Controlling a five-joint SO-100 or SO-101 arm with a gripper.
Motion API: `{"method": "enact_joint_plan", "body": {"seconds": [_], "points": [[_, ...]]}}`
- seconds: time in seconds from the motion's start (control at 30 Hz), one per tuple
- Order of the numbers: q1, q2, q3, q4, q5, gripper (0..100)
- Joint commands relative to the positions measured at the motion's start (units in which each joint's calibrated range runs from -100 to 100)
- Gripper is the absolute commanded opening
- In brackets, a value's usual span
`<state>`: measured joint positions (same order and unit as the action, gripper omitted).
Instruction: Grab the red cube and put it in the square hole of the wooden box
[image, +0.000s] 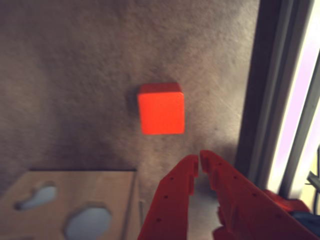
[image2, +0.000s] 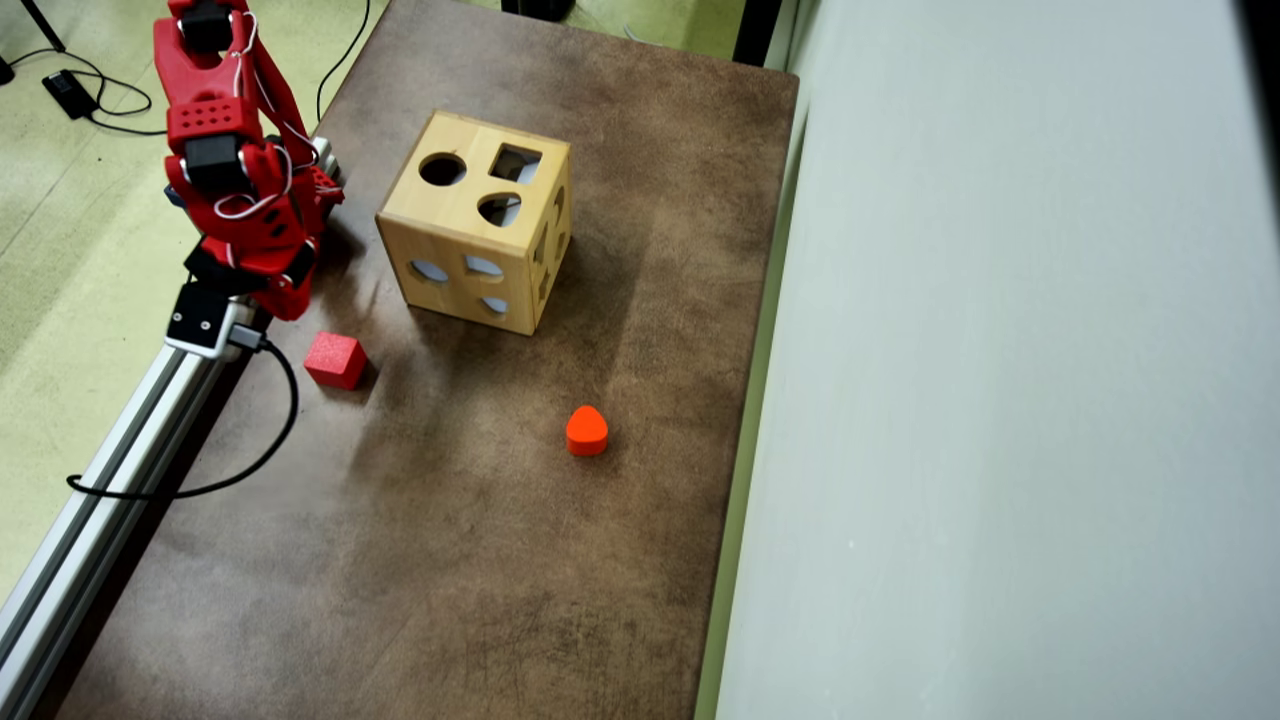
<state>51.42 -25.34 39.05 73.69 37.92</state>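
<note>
The red cube (image: 161, 109) lies on the brown table just beyond my gripper (image: 200, 158), whose red fingers meet at the tips with nothing between them. From overhead, the red cube (image2: 336, 360) sits near the table's left edge, a little below and right of the gripper (image2: 289, 303). The wooden box (image2: 478, 220) stands upright to the right of the arm. Its top face carries the square hole (image2: 516, 163) beside a round hole and a rounded one. In the wrist view, only a corner of the wooden box (image: 120, 200) shows at lower left.
An orange-red heart-like block (image2: 587, 431) lies mid-table, below and right of the box. An aluminium rail (image2: 110, 480) and a black cable (image2: 200, 488) run along the table's left edge. A pale wall (image2: 1000, 400) borders the right side.
</note>
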Motion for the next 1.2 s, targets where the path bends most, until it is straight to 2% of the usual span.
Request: {"method": "enact_joint_plan", "body": {"seconds": [0.0,0.3,0.57,0.87,1.17], "points": [[1.8,-4.7,2.9,-0.9,2.5,2],[4.6,-4.9,5.5,-3.0,2.4,3],[4.7,-4.9,10.5,-13.3,2.2,21],[4.5,-4.9,11.1,-13.6,2.2,35],[3.8,1.5,11.9,-13.6,2.1,35]]}}
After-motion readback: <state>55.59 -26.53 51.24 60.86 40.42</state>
